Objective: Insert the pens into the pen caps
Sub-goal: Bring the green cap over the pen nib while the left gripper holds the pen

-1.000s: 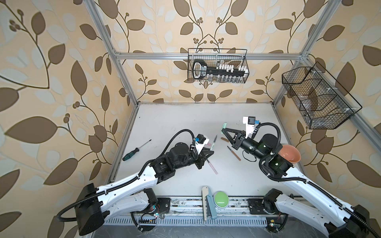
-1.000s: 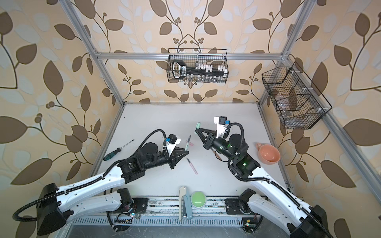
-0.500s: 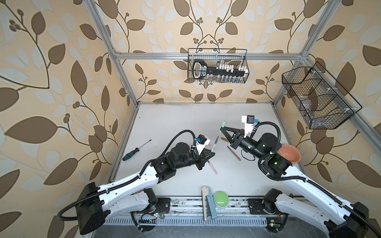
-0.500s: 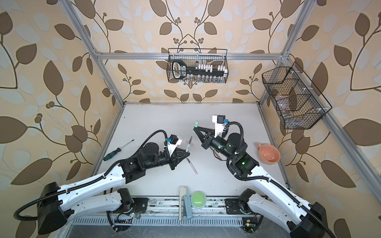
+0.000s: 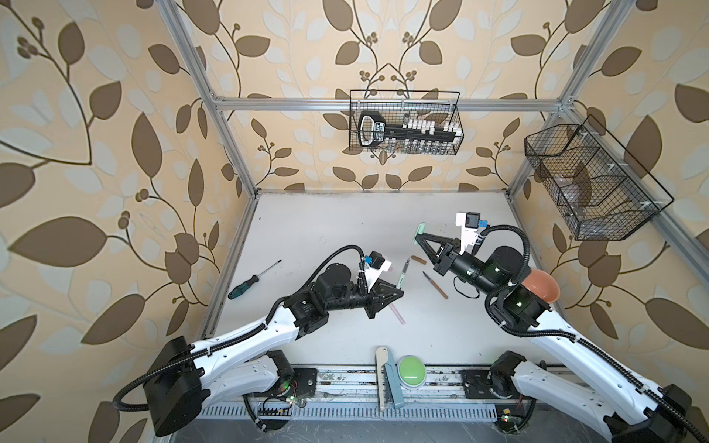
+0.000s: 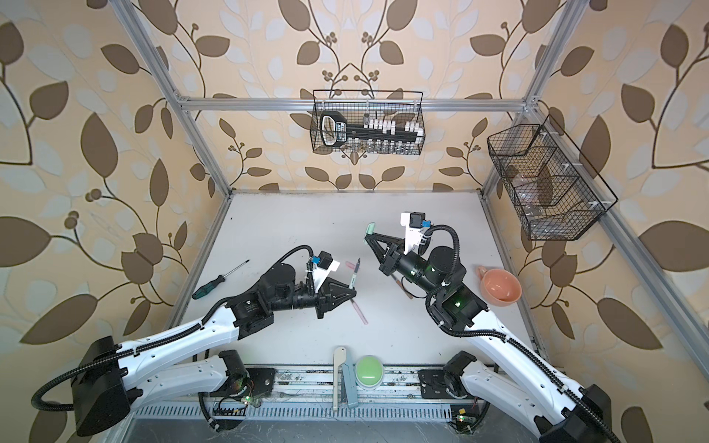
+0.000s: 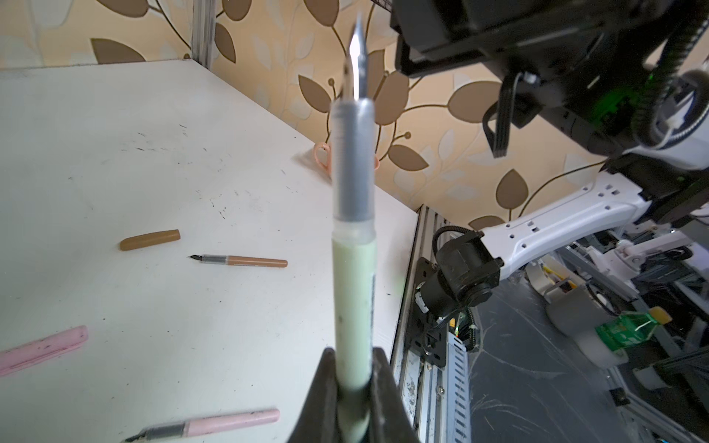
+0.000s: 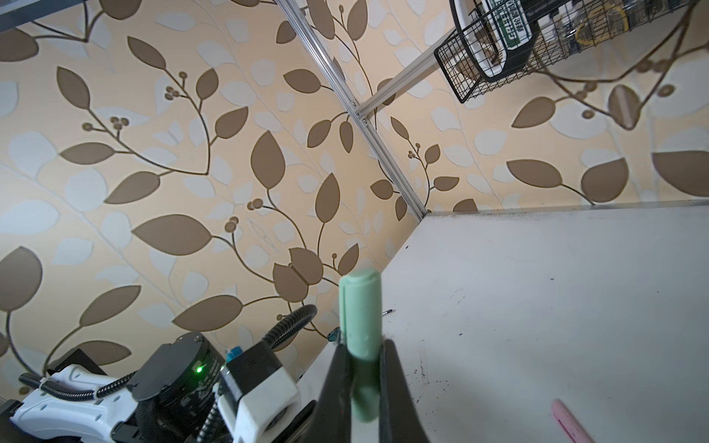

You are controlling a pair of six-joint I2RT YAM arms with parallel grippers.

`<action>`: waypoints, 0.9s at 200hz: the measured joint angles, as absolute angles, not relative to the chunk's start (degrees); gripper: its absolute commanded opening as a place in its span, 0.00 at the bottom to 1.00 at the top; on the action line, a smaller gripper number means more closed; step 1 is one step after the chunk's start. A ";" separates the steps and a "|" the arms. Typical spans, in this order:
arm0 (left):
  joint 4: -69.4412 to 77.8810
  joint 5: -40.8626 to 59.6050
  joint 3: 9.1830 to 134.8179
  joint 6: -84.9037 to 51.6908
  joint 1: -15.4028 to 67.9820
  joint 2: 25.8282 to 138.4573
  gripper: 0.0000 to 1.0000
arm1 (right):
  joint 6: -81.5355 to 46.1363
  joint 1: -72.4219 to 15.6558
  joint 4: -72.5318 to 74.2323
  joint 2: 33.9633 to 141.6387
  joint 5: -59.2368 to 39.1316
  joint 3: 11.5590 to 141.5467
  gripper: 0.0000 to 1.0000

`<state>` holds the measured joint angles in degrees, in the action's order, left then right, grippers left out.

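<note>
Above bench [image 5: 345, 230]: left fingers [image 7: 324, 387] clamp green pen [image 7: 353, 287], right fingers [image 8: 339, 383] clamp green cap [image 8: 360, 307]; align cap mouth with nib before pushing.

You have the green pen [image 7: 353, 291] held aloft, dark tip bare, and the green cap [image 8: 360, 318] held apart from it; brown pen [image 7: 245, 261], brown cap [image 7: 149, 239], pink pen [image 7: 215, 422] and pink cap [image 7: 42, 349] lie separate on the table [image 7: 115, 134]

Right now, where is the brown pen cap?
In a top view the brown pen cap lies on the table, right of centre, close to the brown pen but not touching it.
</note>
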<state>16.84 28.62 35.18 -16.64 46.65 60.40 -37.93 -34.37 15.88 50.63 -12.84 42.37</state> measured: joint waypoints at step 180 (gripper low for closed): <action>28.56 41.60 32.71 -27.05 43.44 65.34 0.00 | -39.83 -33.19 16.19 54.46 -15.46 40.36 0.05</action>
<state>28.56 41.60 32.71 -27.05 43.44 65.34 -39.83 -33.19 16.19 54.46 -15.46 40.36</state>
